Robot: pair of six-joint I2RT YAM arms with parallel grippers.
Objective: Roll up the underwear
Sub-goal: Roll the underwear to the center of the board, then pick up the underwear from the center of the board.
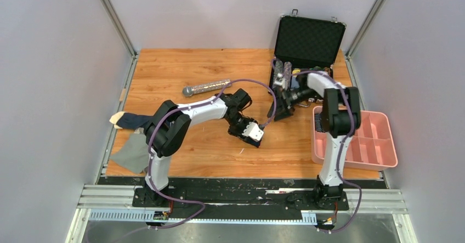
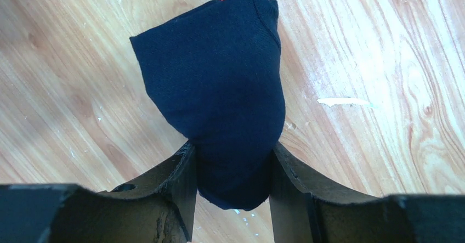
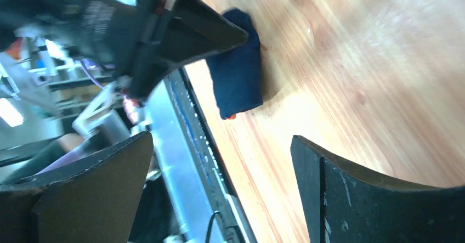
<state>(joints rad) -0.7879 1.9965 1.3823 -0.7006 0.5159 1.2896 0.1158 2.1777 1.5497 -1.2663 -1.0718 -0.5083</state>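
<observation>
- Navy boxer briefs: bundled, long axis running to 12 o'clock from left gripper, pinched at near end.
- Right gripper: spread, empty, farther off.

Top looks down — close wrist views share underwear.

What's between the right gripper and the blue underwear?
Just bare wooden table, seen in the right wrist view, between the open right gripper and the underwear.

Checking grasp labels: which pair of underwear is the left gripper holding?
The plain navy pair with the orange patch, pinched between the left gripper's fingers; the tan-waistband pair lies apart at the table's left edge.
</observation>
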